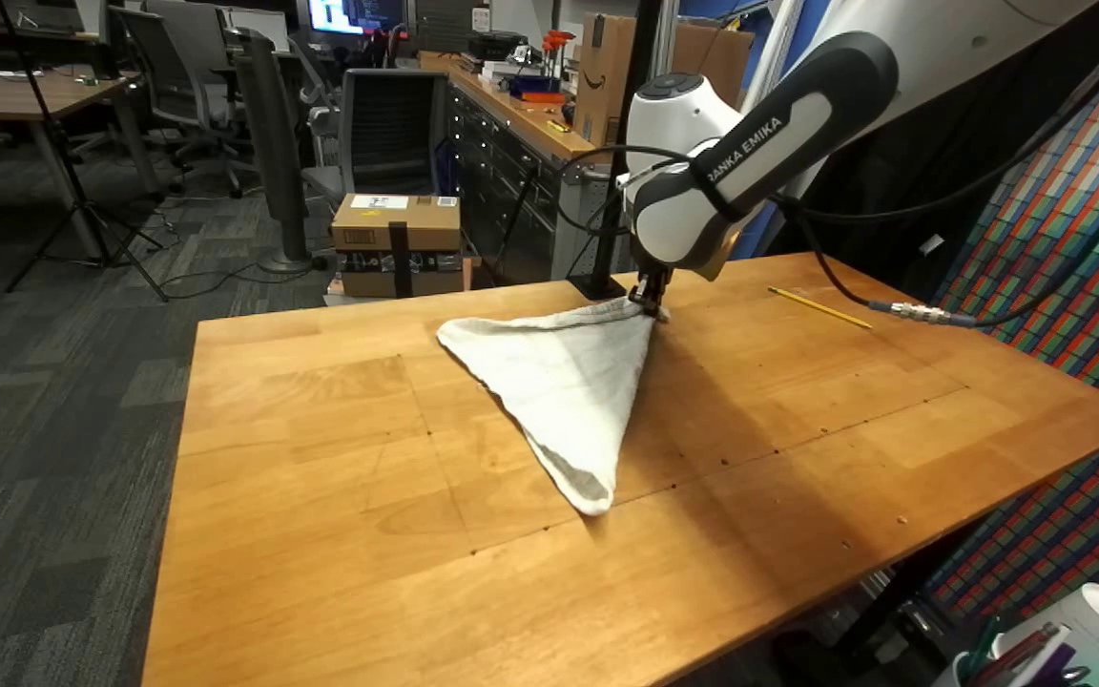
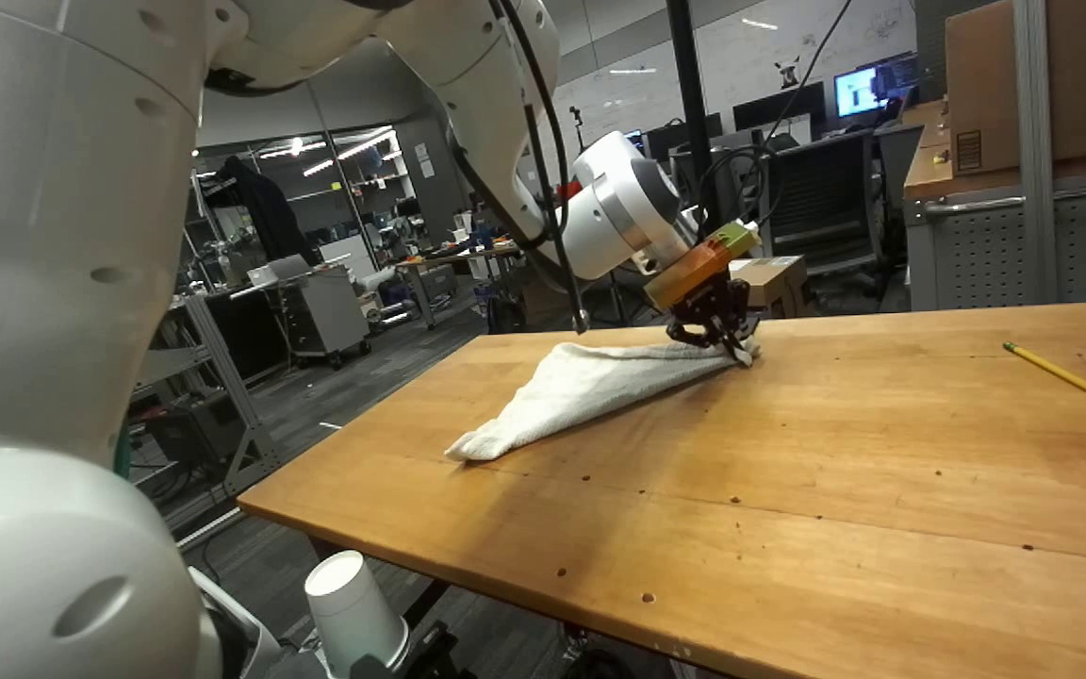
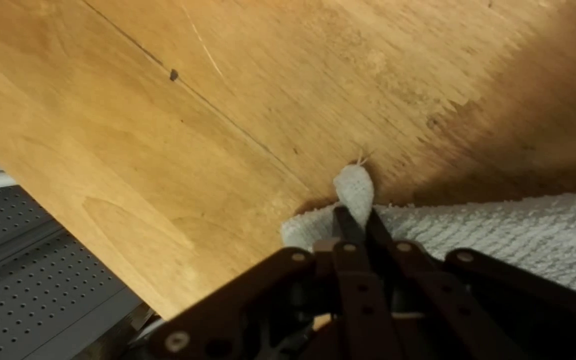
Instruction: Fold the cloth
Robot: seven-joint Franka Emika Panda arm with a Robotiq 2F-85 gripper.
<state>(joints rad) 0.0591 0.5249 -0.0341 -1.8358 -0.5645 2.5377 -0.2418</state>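
White cloth (image 1: pixel 559 382), one piece, plain, with a nubbly ribbed weave; lies as a rough triangle on the wooden tabletop (image 1: pixel 321 515), one corner near the foot of the black post (image 2: pixel 692 104), another pointing well away from it. The outline and the turned-up lips along its edges suggest, to my eye, one diagonal fold made, though the count of layers cannot be told from here. Handling, as I judge it: light, limp and soft, not slippery, hardly fragile; apt to bunch or drag along with any sideways pull. Best hold: a corner, taken deep enough to catch every layer wanted, then lifted before being carried over. Robotiq gripper (image 3: pixel 360 217), one, black; jaws standing nearly together, pinching a small tuft of the cloth at the corner by the post; the tuft, with a few loose threads, pokes out past the tips, and more cloth lies to either side. Hold looks narrow and might slip; whether it takes one layer or two, I cannot tell. Panda arm (image 1: pixel 750 157), white, poised above that corner. Yellow pencil (image 1: pixel 820 307), one, lying on the same tabletop, well apart from the cloth.
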